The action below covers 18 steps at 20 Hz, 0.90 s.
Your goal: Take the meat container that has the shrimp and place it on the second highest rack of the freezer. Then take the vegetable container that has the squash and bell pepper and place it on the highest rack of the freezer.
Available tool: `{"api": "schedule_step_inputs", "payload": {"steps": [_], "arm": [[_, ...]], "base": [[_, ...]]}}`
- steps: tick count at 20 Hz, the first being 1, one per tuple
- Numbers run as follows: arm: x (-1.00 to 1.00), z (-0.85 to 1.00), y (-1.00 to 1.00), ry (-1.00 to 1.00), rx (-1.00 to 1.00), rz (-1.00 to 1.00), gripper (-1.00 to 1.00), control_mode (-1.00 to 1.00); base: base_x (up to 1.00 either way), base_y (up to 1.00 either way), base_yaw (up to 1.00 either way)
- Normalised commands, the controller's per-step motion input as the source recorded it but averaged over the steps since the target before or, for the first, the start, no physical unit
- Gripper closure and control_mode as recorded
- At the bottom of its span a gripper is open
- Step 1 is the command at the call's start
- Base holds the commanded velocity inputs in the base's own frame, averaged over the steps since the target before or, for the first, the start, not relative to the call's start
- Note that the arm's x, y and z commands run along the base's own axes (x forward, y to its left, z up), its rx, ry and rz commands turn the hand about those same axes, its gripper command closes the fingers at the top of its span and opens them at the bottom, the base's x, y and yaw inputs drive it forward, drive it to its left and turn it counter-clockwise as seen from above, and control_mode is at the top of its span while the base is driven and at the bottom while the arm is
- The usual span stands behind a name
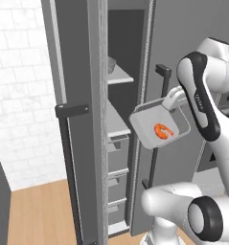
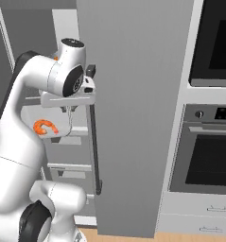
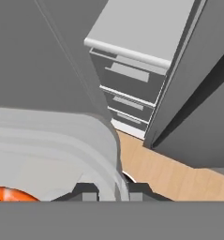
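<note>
I hold the meat container [image 1: 160, 127] at its rim, my pincer [image 3: 109, 191] clamped on the tray's near edge with one fingertip either side of the wall, as the hand view shows. The shrimp [image 1: 163, 130] lies curled inside the tray, just below and ahead of my pincer, tipped toward the left base camera because the tray hangs at a slant.

The freezer [image 1: 77, 95] stands open before me. Its interior lies beyond and to the left of my pincer: the highest rack [image 1: 120, 76] sits above the level of my hand, and the second highest rack [image 1: 115, 123] runs at about the tray's own height, just past its far edge. Below that shelf come the drawers [image 3: 127, 89], under and ahead of my pincer in the hand view.

This is the second half of the job, as I judge it: shrimp tray lifted, not yet shelved. The next move calls for levelling the tray and sliding it leftward through the gap between the doors onto the lower shelf. Whether the tray's corner clears the door edge [image 1: 147, 57] is hard to tell from these angles.
</note>
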Motion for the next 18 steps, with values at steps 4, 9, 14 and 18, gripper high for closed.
{"api": "schedule_step_inputs", "payload": {"steps": [4, 9, 14, 18], "arm": [[0.03, 0.00, 0.07, 0.00, 0.00, 0.00, 1.00, -1.00], [0.00, -0.26, 0.36, 0.01, 0.04, -0.23, 1.00, -1.00], [0.03, -0.55, 0.31, 0.00, 0.16, -0.47, 1.00, -1.00], [0.14, -0.57, 0.40, 0.01, 0.17, -0.57, 1.00, -1.00]], "base": [[0.09, 0.13, 0.00], [0.00, 0.00, 0.00], [0.00, 0.00, 0.00], [0.00, 0.00, 0.00]]}}
